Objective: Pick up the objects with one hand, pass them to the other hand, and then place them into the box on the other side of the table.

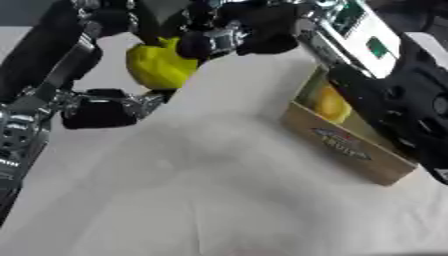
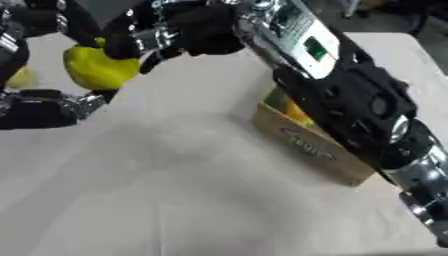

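Yellow object (image 1: 157, 65) held up between both hands, left hand (image 1: 101, 107) just below it, right hand (image 1: 223, 37) touching from the right. Cannot tell whose fingers clamp it. Wooden box (image 1: 350, 150) well off to the right, nearer the right arm.

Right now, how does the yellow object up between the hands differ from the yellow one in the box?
The yellow object between the hands is held above the table, while the yellow object in the box lies inside the wooden box. The first shows nearly whole; the second is partly hidden by the box wall and the right arm. The left hand and right hand both meet the first; nothing touches the second. Both are yellow.
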Controlling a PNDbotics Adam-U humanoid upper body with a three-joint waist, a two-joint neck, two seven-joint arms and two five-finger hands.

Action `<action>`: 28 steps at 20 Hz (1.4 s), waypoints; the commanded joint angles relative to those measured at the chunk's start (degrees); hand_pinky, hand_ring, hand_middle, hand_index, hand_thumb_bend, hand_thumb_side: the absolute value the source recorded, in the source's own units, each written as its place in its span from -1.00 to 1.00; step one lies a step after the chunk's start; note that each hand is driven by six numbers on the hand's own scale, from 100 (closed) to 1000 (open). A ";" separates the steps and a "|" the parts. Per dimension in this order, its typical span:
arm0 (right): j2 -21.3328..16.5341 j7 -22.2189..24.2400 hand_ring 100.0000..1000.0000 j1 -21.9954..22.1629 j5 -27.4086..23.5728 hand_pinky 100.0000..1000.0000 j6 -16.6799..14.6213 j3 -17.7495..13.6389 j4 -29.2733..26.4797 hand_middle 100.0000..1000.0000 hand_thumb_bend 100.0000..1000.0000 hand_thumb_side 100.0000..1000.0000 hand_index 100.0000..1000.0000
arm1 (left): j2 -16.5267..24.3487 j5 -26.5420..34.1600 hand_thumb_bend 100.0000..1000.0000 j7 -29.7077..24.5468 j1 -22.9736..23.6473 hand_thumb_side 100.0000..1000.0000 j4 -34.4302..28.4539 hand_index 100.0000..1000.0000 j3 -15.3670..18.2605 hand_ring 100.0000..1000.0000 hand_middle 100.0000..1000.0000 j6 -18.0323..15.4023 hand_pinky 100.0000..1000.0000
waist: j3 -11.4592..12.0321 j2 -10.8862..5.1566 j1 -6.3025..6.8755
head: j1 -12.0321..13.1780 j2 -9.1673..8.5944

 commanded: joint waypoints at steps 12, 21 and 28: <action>0.05 3.85 0.66 -1.26 1.01 0.70 1.15 0.15 -0.60 0.61 -0.21 -0.30 0.75 | 0.30 -0.78 -0.50 0.93 -1.11 -1.00 0.27 -0.02 0.64 0.05 0.02 -0.90 0.21 | 0.20 -1.40 -0.66 | -0.42 -0.35; 0.42 4.77 0.60 -1.46 2.88 0.65 1.40 0.02 -0.61 0.53 -0.17 -0.53 0.68 | 0.11 -0.89 -0.50 1.21 -1.36 -1.00 0.06 -0.02 0.63 0.06 0.02 -1.25 0.22 | 0.41 -1.31 -0.69 | -0.71 -0.27; 0.93 3.50 0.54 -1.62 3.19 0.61 2.04 -0.12 -0.25 0.46 -0.36 -0.67 0.59 | -0.28 -0.86 -0.50 1.05 -1.50 -1.00 0.13 -0.02 0.52 0.05 0.02 -1.25 0.22 | 0.41 -1.26 -0.66 | -0.95 -0.18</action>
